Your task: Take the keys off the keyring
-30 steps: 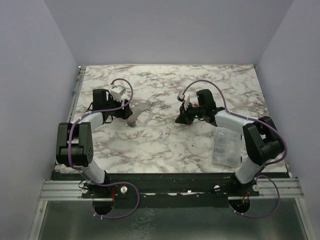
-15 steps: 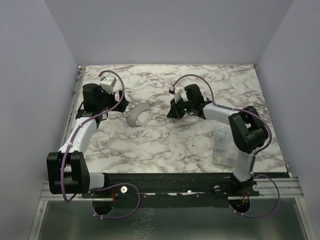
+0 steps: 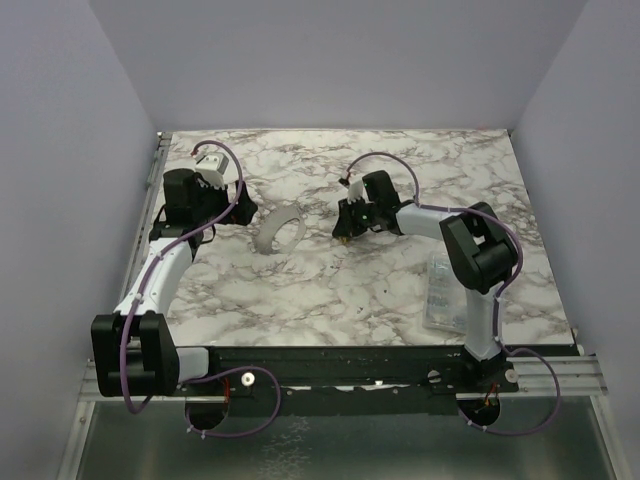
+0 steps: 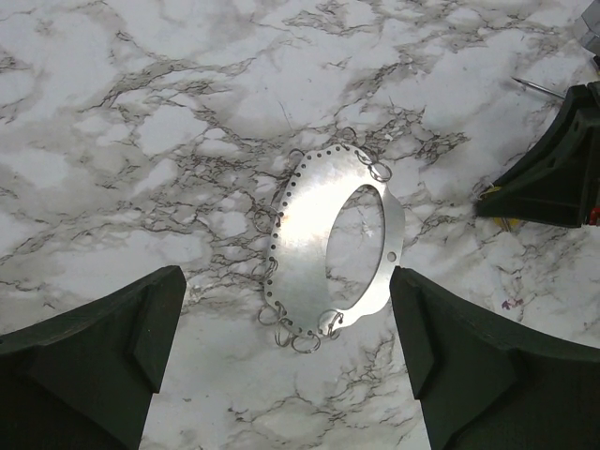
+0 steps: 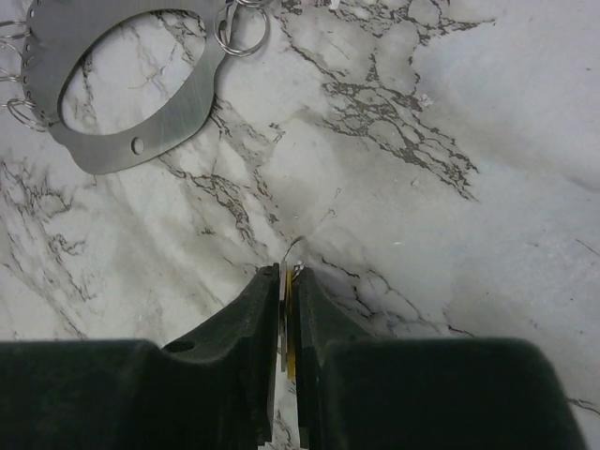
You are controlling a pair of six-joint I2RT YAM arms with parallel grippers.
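Observation:
The keyring point(image 3: 267, 237) is a flat grey metal hoop with several small wire rings along its edge, lying on the marble table. In the left wrist view the keyring point(image 4: 314, 234) lies flat under my left gripper point(image 4: 286, 305), which is open and empty, one finger on each side. My left gripper point(image 3: 228, 205) sits just left of it. My right gripper point(image 5: 289, 274) is shut on a thin yellow and silver key point(image 5: 290, 328) with a wire loop at its tip. It hangs low to the right of the hoop point(image 5: 178, 103), in the top view too point(image 3: 344, 233).
A clear plastic box point(image 3: 450, 292) lies at the right near the front edge. My right gripper's dark body point(image 4: 553, 178) shows at the right of the left wrist view. Grey walls close in the table on three sides.
My left gripper has moved up, clear of the hoop, which now lies free. My right gripper has moved left, closer to the hoop, still shut on the key.

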